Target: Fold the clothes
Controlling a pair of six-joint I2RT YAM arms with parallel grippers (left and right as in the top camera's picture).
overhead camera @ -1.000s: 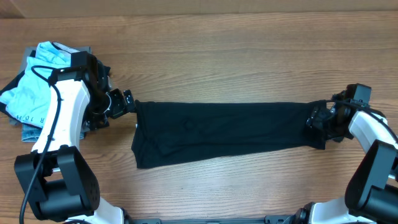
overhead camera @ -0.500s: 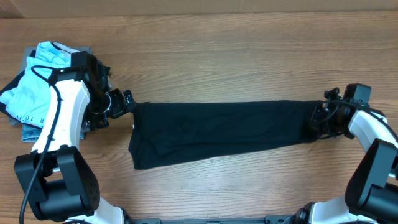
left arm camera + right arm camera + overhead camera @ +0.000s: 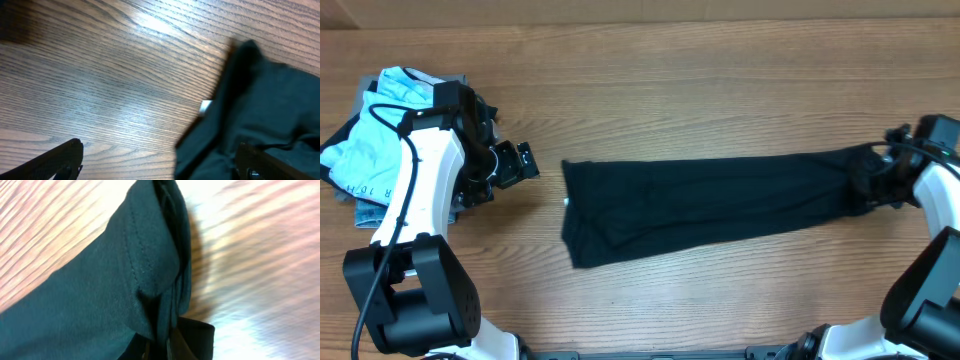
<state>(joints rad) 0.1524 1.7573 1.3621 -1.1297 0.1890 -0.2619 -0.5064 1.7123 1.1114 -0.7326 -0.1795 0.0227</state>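
The black T-shirt [image 3: 710, 205] lies across the worktop [image 3: 670, 90] as a long narrow band: lengthwise folding looks done, crosswise folds are left. The right end effector [image 3: 878, 180] is clenched on its right end; the left end effector [image 3: 517, 163] hangs spread, short of its left edge.

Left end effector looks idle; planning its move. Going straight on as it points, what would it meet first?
Probably the bare worktop, just left of the black T-shirt; height is unclear, so how far the left end effector is from it can't be told.

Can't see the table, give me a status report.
Left gripper open, off the black shirt. Right gripper shut on its end. Folded blue clothes far left, not blocking.
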